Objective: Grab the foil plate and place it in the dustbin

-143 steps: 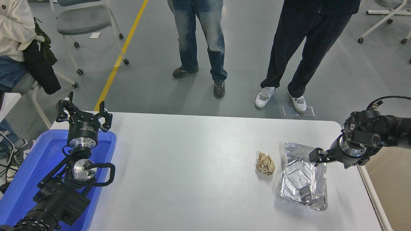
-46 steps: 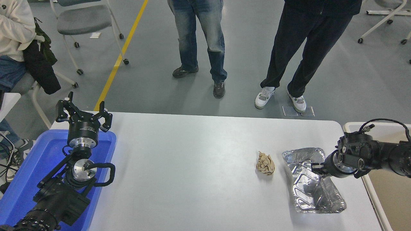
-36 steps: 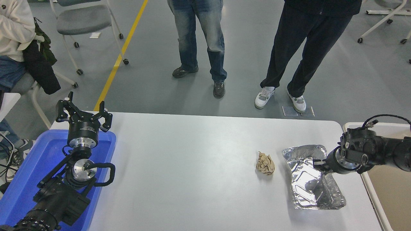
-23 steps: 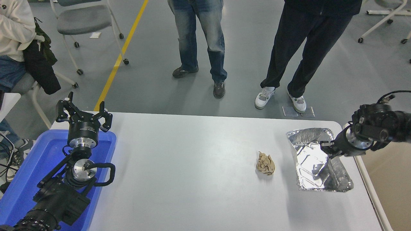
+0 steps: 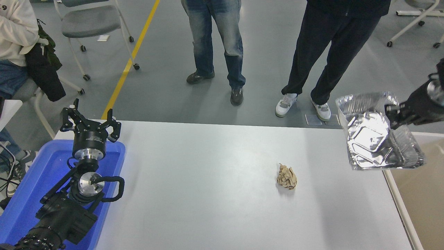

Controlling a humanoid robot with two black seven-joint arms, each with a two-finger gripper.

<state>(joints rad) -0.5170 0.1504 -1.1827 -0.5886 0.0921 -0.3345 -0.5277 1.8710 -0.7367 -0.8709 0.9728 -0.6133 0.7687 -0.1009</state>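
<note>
Silver and crinkled, the rectangular aluminium foil plate (image 5: 376, 133) hangs tilted in the air above the right end of the white tabletop (image 5: 215, 194), its embossed base facing the camera. The right end effector (image 5: 393, 113), reaching in from the right edge of the head view, is clamped on the plate's rim near its upper right corner. Part of the plate overlaps the pale rim of the large beige plastic dustbin (image 5: 421, 198), which stands just beside the tabletop's right edge with its tan inside showing. A small crumpled tan paper ball (image 5: 287, 176) lies alone on the tabletop, well apart from the lifted plate. At the lower left, the left end effector (image 5: 91, 121) is parked with its fingers spread and holding nothing, above the far end of a bright blue shallow plastic tray (image 5: 26, 194). Beyond the tabletop stretches a grey floor (image 5: 267, 62) crossed by a yellow line (image 5: 133, 55). Two people stand there, one in blue jeans (image 5: 215, 38), one in dark trousers and white trainers (image 5: 326, 52). A grey wheeled chair (image 5: 92, 22) stands at the upper left.
</note>
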